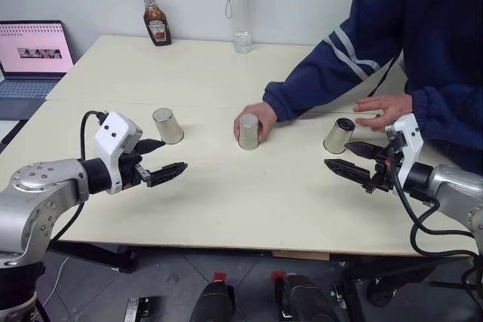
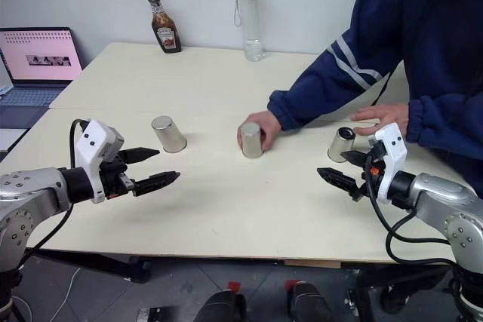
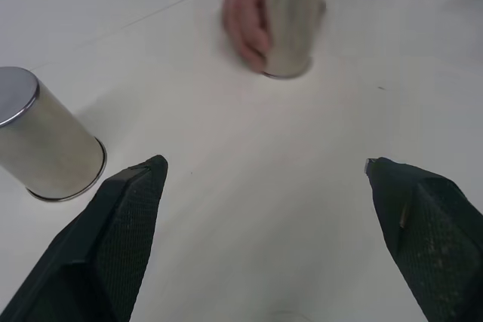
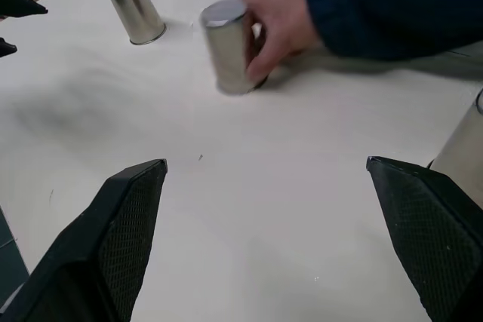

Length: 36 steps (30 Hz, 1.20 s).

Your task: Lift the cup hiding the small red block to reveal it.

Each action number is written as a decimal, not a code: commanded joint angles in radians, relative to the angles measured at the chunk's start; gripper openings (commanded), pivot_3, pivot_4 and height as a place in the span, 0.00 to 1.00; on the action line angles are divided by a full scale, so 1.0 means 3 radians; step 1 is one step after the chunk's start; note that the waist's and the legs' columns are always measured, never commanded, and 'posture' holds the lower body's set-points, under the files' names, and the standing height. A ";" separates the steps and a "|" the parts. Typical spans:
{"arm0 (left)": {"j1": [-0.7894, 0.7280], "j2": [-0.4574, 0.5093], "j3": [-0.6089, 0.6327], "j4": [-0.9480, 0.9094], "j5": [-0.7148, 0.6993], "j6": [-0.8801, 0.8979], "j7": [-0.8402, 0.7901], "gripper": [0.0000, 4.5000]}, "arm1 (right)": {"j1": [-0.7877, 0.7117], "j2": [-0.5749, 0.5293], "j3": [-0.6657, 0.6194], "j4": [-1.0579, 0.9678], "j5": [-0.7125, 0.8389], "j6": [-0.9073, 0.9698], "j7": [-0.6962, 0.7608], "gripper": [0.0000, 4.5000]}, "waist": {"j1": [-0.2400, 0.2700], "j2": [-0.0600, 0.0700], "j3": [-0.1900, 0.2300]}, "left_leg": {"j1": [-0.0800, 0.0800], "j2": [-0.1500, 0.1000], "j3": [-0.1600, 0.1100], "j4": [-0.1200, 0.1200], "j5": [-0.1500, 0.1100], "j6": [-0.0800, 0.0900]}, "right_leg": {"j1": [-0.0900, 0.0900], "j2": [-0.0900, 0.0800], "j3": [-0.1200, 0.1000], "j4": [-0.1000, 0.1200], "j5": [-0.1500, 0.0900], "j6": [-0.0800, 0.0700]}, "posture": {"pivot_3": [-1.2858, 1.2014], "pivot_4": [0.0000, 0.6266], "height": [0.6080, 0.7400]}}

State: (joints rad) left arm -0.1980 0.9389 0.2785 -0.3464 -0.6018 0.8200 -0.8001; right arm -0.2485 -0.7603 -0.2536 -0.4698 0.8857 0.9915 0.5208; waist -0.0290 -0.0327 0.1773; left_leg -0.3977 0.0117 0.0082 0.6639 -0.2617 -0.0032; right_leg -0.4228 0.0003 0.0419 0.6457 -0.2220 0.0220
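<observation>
**Three cups down, person's hand on the middle one, both pincers waiting**

Three upside-down metal cups sit in a row on the table (image 1: 226, 209): left cup (image 1: 167, 125), middle cup (image 1: 249, 131), right cup (image 1: 339, 135). All look alike, so I can't tell which one hides the red block; it's presumably under one of them. The right cup stands upright, like the others.

A person's hand (image 1: 256, 120) wraps the middle cup from behind, fingers touching it, likely shuffling or setting it. Their other hand (image 1: 383, 109) lies flat on the table just behind the right cup. A dark blue sleeve (image 1: 332, 65) reaches across the far right of the table.

Left pincer (image 1: 161, 161) hovers above the table near the left cup, a bit in front of it, released, fingers wide apart, nothing held. Right pincer (image 1: 352, 160) hovers just in front of the right cup, also released and empty. Both sit back at the near edge, probably waiting until the hands leave.

In the way: the hand on the middle cup blocks any grab there; the flat hand crowds the right cup. The left cup is free to reach.

Far side: ketchup bottle (image 1: 155, 23), clear bottle with green cap (image 1: 241, 10), both well away from the cups. Laptop (image 1: 32, 56) at far left on a neighbouring surface.
</observation>
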 commanded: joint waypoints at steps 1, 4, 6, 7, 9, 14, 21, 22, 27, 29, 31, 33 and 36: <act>-0.0082 0.0028 0.0003 0.0001 0.0039 -0.0089 -0.0030 0.99 | -0.0031 0.0029 -0.0070 -0.0107 0.0032 -0.0057 -0.0021 1.00 | 0.0000 0.0000 0.0000 | 0.0000 0.0000 0.0000 0.0000 0.0000 0.0000 | 0.0000 0.0000 0.0000 0.0000 0.0000 0.0000 | 0.52 0.24 1.00; -0.0089 0.0029 -0.0004 0.0012 0.0046 -0.0101 -0.0038 0.99 | -0.0028 0.0036 -0.0077 -0.0117 0.0037 -0.0052 -0.0022 1.00 | 0.0000 0.0000 0.0000 | 0.0000 0.0000 0.0000 0.0000 0.0000 0.0000 | 0.0000 0.0000 0.0000 0.0000 0.0002 0.0003 | 0.52 0.24 1.00; -0.0089 0.0026 -0.0010 0.0012 0.0055 -0.0114 -0.0039 0.99 | -0.0030 0.0033 -0.0089 -0.0099 0.0029 -0.0056 -0.0013 1.00 | 0.0000 0.0000 0.0000 | 0.0000 0.0000 0.0000 0.0000 0.0000 0.0000 | 0.0000 0.0000 0.0000 0.0000 0.0003 0.0004 | 0.52 0.24 1.00; -0.0093 0.0023 -0.0015 0.0014 0.0058 -0.0119 -0.0039 0.99 | -0.0034 0.0032 -0.0094 -0.0085 0.0025 -0.0060 -0.0011 1.00 | 0.0000 0.0000 0.0000 | 0.0000 0.0000 0.0000 0.0000 0.0000 0.0000 | 0.0000 0.0000 0.0000 0.0000 0.0002 0.0004 | 0.52 0.24 1.00; -0.0093 0.0018 -0.0018 0.0013 0.0063 -0.0127 -0.0041 0.99 | -0.0032 0.0030 -0.0098 -0.0081 0.0021 -0.0063 -0.0009 1.00 | 0.0000 0.0000 0.0000 | 0.0000 0.0000 0.0000 0.0000 0.0000 0.0000 | 0.0000 0.0000 0.0000 0.0000 0.0002 0.0004 | 0.52 0.24 1.00; -0.0088 0.0014 -0.0017 0.0008 0.0072 -0.0135 -0.0039 0.99 | -0.0034 0.0037 -0.0097 -0.0097 0.0031 -0.0058 -0.0018 1.00 | 0.0000 0.0000 0.0000 | 0.0000 0.0000 0.0000 0.0000 0.0000 0.0000 | 0.0000 0.0000 0.0000 0.0000 0.0002 0.0003 | 0.52 0.24 1.00; -0.0091 0.0020 -0.0012 0.0021 0.0102 -0.0154 -0.0044 0.99 | -0.0043 0.0044 -0.0089 -0.0087 0.0027 -0.0059 -0.0019 1.00 | 0.0000 0.0000 0.0000 | 0.0000 0.0000 0.0000 0.0000 0.0000 0.0000 | 0.0000 0.0000 0.0000 0.0000 0.0002 0.0003 | 0.52 0.24 1.00; -0.0093 0.0019 -0.0012 0.0019 0.0104 -0.0153 -0.0044 0.99 | -0.0039 0.0043 -0.0091 -0.0084 0.0023 -0.0063 -0.0015 1.00 | 0.0000 0.0000 0.0000 | 0.0000 0.0000 0.0000 0.0000 0.0000 0.0000 | 0.0000 0.0000 0.0000 0.0000 0.0002 0.0003 | 0.52 0.24 1.00; -0.0102 0.0015 -0.0016 0.0015 0.0136 -0.0169 -0.0053 0.99 | -0.0039 0.0061 -0.0083 -0.0090 0.0020 -0.0066 -0.0032 1.00 | 0.0000 0.0000 0.0000 | 0.0000 0.0000 0.0000 0.0000 0.0000 0.0000 | 0.0000 0.0000 0.0000 0.0000 0.0002 0.0004 | 0.52 0.24 1.00; -0.0105 0.0015 -0.0016 0.0020 0.0141 -0.0171 -0.0058 0.99 | -0.0033 0.0068 -0.0083 -0.0098 0.0020 -0.0066 -0.0036 1.00 | 0.0000 0.0000 0.0000 | 0.0000 0.0000 0.0000 0.0000 0.0000 0.0000 | 0.0000 0.0000 0.0000 0.0000 0.0002 0.0004 | 0.52 0.24 1.00; -0.0112 0.0017 -0.0018 0.0021 0.0140 -0.0166 -0.0060 0.99 | -0.0025 0.0070 -0.0087 -0.0104 0.0022 -0.0066 -0.0035 1.00 | 0.0000 0.0000 0.0000 | 0.0000 0.0000 0.0000 0.0000 0.0000 0.0000 | 0.0000 0.0000 0.0000 0.0000 0.0002 0.0004 | 0.52 0.24 1.00; -0.0114 0.0021 -0.0014 0.0014 0.0134 -0.0156 -0.0063 0.99 | -0.0018 0.0066 -0.0093 -0.0106 0.0021 -0.0067 -0.0034 1.00 | 0.0000 0.0000 0.0000 | 0.0000 0.0000 0.0000 0.0000 0.0000 0.0000 | 0.0000 0.0000 0.0000 0.0000 0.0002 0.0004 | 0.52 0.24 1.00; -0.0111 0.0025 -0.0008 -0.0003 0.0117 -0.0134 -0.0066 0.99 | 0.0000 0.0056 -0.0106 -0.0106 0.0022 -0.0067 -0.0025 1.00 | 0.0000 0.0000 0.0000 | 0.0000 0.0000 0.0000 0.0000 0.0000 0.0000 | 0.0000 0.0000 0.0000 0.0000 0.0003 0.0004 | 0.52 0.24 1.00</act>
State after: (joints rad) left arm -0.2108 0.9387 0.2678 -0.3296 -0.5674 0.7943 -0.8179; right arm -0.2474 -0.7387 -0.2537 -0.4699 0.8855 0.9905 0.5129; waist -0.0291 -0.0327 0.1773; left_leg -0.3978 0.0117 0.0082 0.6639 -0.2617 -0.0032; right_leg -0.4228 0.0004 0.0419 0.6457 -0.2213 0.0232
